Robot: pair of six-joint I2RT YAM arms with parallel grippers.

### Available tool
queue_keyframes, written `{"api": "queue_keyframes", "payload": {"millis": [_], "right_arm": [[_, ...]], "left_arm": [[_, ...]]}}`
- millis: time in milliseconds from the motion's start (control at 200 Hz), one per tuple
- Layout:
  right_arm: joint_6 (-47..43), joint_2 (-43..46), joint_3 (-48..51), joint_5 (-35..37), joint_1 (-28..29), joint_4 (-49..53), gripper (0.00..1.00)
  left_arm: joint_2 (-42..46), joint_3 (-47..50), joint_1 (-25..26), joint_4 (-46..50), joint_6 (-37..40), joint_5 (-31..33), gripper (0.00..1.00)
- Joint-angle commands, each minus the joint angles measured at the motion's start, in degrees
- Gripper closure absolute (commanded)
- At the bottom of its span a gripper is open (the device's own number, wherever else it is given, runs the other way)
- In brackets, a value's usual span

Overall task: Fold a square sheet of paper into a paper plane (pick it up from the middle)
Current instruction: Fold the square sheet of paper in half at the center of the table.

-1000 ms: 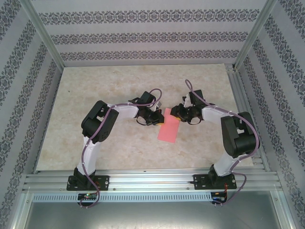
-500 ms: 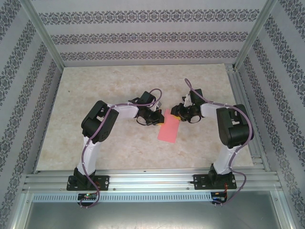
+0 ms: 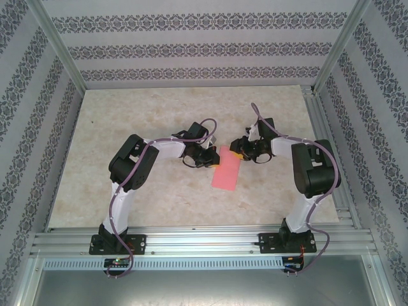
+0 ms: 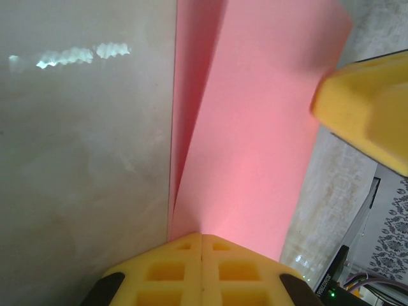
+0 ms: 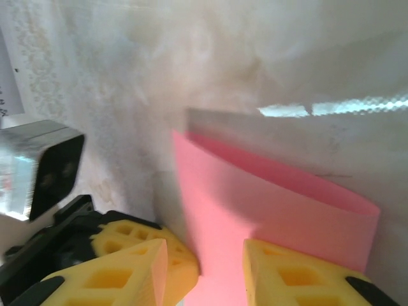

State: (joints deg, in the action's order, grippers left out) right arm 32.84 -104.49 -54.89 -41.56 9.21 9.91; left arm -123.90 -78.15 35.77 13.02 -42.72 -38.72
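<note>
Presently the paper point(image 3: 226, 172) is lying on the table point(image 3: 159, 115) between the two grippers, near the middle of the work area. It is showing as a narrow pink strip, not a full square. The left wrist view is showing two layers, one over the other, gaping slightly along one long side, so a first half-fold appears to be in place.

Left gripper point(image 4: 201, 237): jaws are pressing fully together at about the middle of the strip's left long side. Both layers are converging into the seam between the pads, which I am judging to be a pinch on the paper.

Right gripper point(image 5: 205, 255): jaws are standing partly apart, straddling the strip's right long side, nearer its far end, with pink showing in the gap. They are holding nothing. One of its pads point(image 4: 366, 108) is sitting just beside the paper's edge in the left wrist view.

Step in hand, as judged: setting or checking the centre fold before the nose corners are turned in.

Recommendations:
- The left pinch should be anchoring the left side while the right gripper is working. Letting go of both at once risks the layers springing open.
- The gaping side needs flattening, and the edges should be lying flush before any crease is pressed.
- Pressure should be running along the fold line, not across it, to avoid skewing the thin sheet.
- The two grippers are sitting very near each other, so the right one needs to keep off the left pads.
</note>
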Motion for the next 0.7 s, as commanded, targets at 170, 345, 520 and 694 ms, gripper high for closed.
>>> {"api": "queue_keyframes", "payload": {"millis": [170,345,520,694], "right_arm": [[-2.06,-0.55,-5.48,3.85,-0.63,4.59,0.63],[-2.34,-2.74,-5.05,5.76,-0.60,4.82,0.63],[-3.50,-6.18,-5.28,8.87,-0.71,5.80,0.63],[-3.57,-6.79,-6.32,9.13,-0.81,6.44,0.64]], "left_arm": [[-1.00,1.33,1.24,4.13,1.14,1.55,0.97],[-0.74,1.51,1.23,4.14,1.13,1.56,0.97],[-0.91,1.60,1.28,4.03,0.99,1.48,0.97],[-0.84,1.77,1.23,4.03,1.15,1.38,0.97]]}}
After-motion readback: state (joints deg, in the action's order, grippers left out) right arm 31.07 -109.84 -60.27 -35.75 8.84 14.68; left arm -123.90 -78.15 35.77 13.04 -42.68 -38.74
